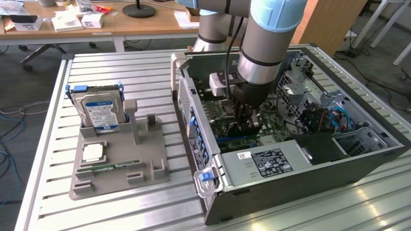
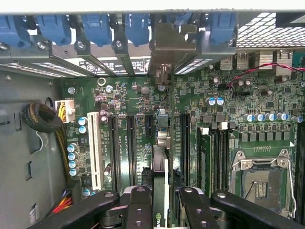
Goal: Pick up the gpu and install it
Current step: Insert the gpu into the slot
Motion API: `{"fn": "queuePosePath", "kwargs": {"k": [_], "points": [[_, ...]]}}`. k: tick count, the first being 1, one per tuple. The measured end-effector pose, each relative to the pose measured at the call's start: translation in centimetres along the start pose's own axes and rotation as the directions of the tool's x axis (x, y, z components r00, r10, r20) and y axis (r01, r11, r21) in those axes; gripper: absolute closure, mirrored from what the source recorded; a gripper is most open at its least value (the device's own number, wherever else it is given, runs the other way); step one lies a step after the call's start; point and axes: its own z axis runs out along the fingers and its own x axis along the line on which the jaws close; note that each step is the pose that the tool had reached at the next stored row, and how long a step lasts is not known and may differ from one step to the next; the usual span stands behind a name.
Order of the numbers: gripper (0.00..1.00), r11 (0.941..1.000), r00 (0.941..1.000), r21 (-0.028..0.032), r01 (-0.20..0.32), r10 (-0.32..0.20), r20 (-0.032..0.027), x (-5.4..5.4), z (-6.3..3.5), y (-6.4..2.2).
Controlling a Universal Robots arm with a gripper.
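1. Wrist view: your tool [image 2: 159, 207] is pinching the gpu [image 2: 161, 157] by its flat faces, one finger on each side. The card stands edge-on just above the motherboard [image 2: 267, 114].
2. The gpu's grey end bracket [image 2: 174, 40] sits at the motherboard's rear edge, among the blue latches [image 2: 95, 26]. By the look of it you are seating the card, and it is not yet pressed home.
3. Line the card up parallel to the black slots [image 2: 131, 152] and the white slot [image 2: 95, 152] beside it on the motherboard; a tilt would probably jam it.
4. Press straight toward the motherboard, gently and evenly along the card's length.
5. Watch the bracket. It should slide into its opening at the motherboard's rear edge, not catch on a latch.
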Motion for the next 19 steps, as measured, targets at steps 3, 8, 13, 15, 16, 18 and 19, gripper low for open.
{"fn": "queuePosePath", "kwargs": {"k": [3, 8, 13, 15, 16, 18, 19], "points": [[0.74, 1.0000, 1.0000, -0.0001, 0.000, 0.000, 0.0000, 0.00, 0.02, 0.07], [0.74, 1.0000, 1.0000, 0.0001, 0.000, 0.000, 0.0005, 0.00, 0.12, 0.09], [0.74, 1.0000, 1.0000, 0.0000, 0.000, 0.000, 0.0002, 0.01, 0.34, 0.11], [0.74, 1.0000, 1.0000, -0.0002, 0.000, 0.000, 0.0000, 0.02, 0.42, 0.11], [0.74, 1.0000, 1.0000, -0.0002, 0.000, 0.000, -0.0001, 0.02, 0.42, 0.11], [0.74, 1.0000, 1.0000, -0.0001, 0.000, 0.000, 0.0001, 0.02, 0.43, 0.11], [0.74, 1.0000, 1.0000, -0.0001, 0.000, 0.000, 0.0000, 0.02, 0.43, 0.11]]}}
